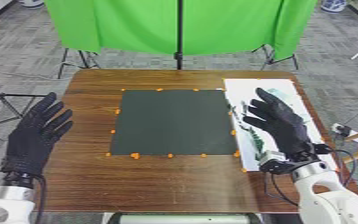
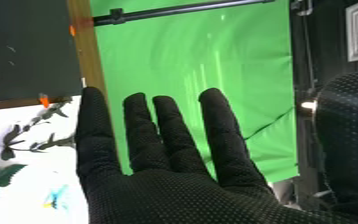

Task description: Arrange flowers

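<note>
Flower sprigs (image 2: 6, 175) lie on the white sheet (image 1: 242, 86) at the right side of the table (image 1: 158, 185), partly under our right hand (image 1: 286, 131). Both this one and our left hand (image 1: 33, 137) have released fingers, grasping nothing. We judge that no sprig is arranged yet, so the whole work is left.

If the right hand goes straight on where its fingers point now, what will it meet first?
Most likely the green cloth beyond the table; the way there looks free, but the depth ahead of the right hand is unclear.
</note>
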Robot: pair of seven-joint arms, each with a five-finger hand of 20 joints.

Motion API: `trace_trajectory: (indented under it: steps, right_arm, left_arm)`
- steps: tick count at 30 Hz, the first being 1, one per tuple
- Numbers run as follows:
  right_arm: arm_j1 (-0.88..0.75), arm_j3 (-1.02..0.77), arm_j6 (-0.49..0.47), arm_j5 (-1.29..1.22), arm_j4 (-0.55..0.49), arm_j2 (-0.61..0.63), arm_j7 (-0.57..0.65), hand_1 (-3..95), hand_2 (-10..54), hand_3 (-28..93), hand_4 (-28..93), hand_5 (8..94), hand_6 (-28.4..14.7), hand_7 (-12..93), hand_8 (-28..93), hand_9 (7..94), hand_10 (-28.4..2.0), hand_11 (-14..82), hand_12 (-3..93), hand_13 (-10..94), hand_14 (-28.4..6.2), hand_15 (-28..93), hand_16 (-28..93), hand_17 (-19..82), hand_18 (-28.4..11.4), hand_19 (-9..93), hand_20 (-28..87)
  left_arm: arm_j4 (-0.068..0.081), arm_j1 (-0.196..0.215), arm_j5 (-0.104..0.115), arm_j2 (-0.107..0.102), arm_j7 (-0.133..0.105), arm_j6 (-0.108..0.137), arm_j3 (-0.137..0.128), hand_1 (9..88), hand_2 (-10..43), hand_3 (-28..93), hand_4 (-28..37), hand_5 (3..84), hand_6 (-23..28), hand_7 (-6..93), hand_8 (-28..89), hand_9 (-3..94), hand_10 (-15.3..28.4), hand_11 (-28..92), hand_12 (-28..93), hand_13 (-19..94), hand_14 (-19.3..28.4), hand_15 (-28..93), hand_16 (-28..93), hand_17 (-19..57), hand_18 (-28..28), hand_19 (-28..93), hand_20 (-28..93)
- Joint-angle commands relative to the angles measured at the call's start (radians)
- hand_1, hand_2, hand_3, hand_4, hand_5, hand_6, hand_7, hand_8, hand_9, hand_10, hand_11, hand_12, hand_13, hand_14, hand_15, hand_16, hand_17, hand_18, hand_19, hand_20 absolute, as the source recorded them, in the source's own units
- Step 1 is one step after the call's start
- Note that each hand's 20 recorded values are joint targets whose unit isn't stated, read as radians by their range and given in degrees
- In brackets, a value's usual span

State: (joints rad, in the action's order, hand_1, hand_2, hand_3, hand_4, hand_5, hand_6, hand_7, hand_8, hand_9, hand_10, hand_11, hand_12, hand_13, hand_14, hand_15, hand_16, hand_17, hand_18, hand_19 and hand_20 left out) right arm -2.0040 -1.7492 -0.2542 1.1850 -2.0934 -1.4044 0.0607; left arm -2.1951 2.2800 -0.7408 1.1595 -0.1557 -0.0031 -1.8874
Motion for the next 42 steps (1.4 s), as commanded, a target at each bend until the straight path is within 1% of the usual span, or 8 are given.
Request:
trace_trajectory:
  steps: [1,10,12,13,21,27,35,42]
  right_arm:
    - [0.061,0.05,-0.042,0.077,0.02,-0.028,-0.037,12.7,-3.7,82,-28,27.7,-2.5,19,-13,28.1,-12.7,9.2,23.3,25,-11.4,4,38,0,-22.5,43,19]
    - [-0.066,0.024,-0.013,0.049,-0.017,-0.051,0.052,12.6,-3.5,82,-28,27.6,-2.6,19,-14,28.2,-12.8,9.6,23.2,24,-11.6,7,36,0,-22.6,43,20]
    - [-0.03,0.018,-0.005,0.032,-0.001,-0.027,-0.021,12.6,-3.5,82,-28,27.5,-2.6,19,-14,28.2,-12.8,9.8,23.3,24,-11.5,7,36,0,-22.6,43,20]
    - [-0.056,0.006,0.002,0.023,-0.019,-0.031,0.025,12.7,-3.4,82,-28,27.5,-2.7,19,-14,28.2,-12.9,9.8,23.3,24,-11.5,7,36,0,-22.6,43,20]
    - [0.029,0.03,0.051,0.134,0.006,0.046,-0.026,14.1,-5.3,82,-28,28.0,-2.6,20,-14,29.6,-12.9,12.5,23.6,25,-11.2,10,35,2,-22.4,45,20]
    - [-0.08,-0.014,0.347,0.631,-0.097,0.198,0.051,25.9,-9.4,75,-28,48.5,-2.7,38,-22,51.4,-13.6,49.4,23.5,47,-11.8,69,14,20,-20.7,73,32]
    - [0.113,0.054,-0.21,0.967,-0.066,0.361,0.344,29.6,-9.5,42,-28,72.2,-0.4,50,-20,74.9,-13.1,59.1,30.8,69,-12.8,83,24,34,-22.7,93,39]
    - [0.141,0.15,-0.273,1.07,-0.005,0.436,0.447,14.5,-9.5,55,-28,74.9,-0.9,50,-18,77.1,-13.3,58.8,32.9,71,-13.5,83,26,35,-23.5,93,41]
  left_arm:
    - [0.003,-0.015,-0.013,-0.002,0.016,-0.012,-0.005,25.9,-9.1,68,-28.2,29.0,0.4,23.1,-12,22.8,9.4,20,15,20,12.7,25,2,-9.9,22.4,43,6]
    - [-0.014,0.014,-0.01,-0.02,0.146,-0.012,-0.05,26.1,-8.9,68,-28.3,28.7,0.5,23.2,-12,22.5,9.5,20,15,19,12.8,25,2,-10.0,22.4,43,6]
    - [0.014,-0.008,-0.024,-0.006,0.019,-0.016,0.0,26.2,-8.8,68,-28.3,28.8,0.6,23.2,-12,22.6,9.6,20,15,19,12.8,25,2,-10.1,22.4,43,6]
    - [-0.005,0.007,-0.034,0.015,0.088,-0.019,-0.015,26.2,-8.8,68,-28.2,28.9,0.7,23.2,-12,22.6,9.6,20,15,19,12.8,25,2,-10.1,22.4,43,6]
    - [-0.008,-0.006,-0.031,0.016,0.062,-0.011,-0.034,26.5,-9.0,68,-28.2,29.4,0.8,23.2,-12,22.7,9.6,20,15,20,12.8,26,2,-10.0,22.4,43,6]
    - [-0.024,0.03,-0.02,-0.002,0.038,-0.006,-0.039,26.2,-8.7,68,-28.2,28.8,0.6,23.2,-12,22.6,9.6,20,15,20,12.8,26,2,-10.0,22.4,43,6]
    - [-0.038,0.073,-0.023,-0.017,0.056,0.009,-0.099,25.2,-8.8,68,-28.3,30.0,0.8,22.7,-11,24.0,10.2,20,15,21,13.3,26,2,-9.6,22.9,43,6]
    - [-0.028,0.029,-0.053,-0.033,0.085,-0.042,-0.069,24.7,-8.4,68,-28.3,29.2,0.8,22.4,-11,23.6,10.1,20,15,21,13.4,27,2,-9.6,22.8,43,6]
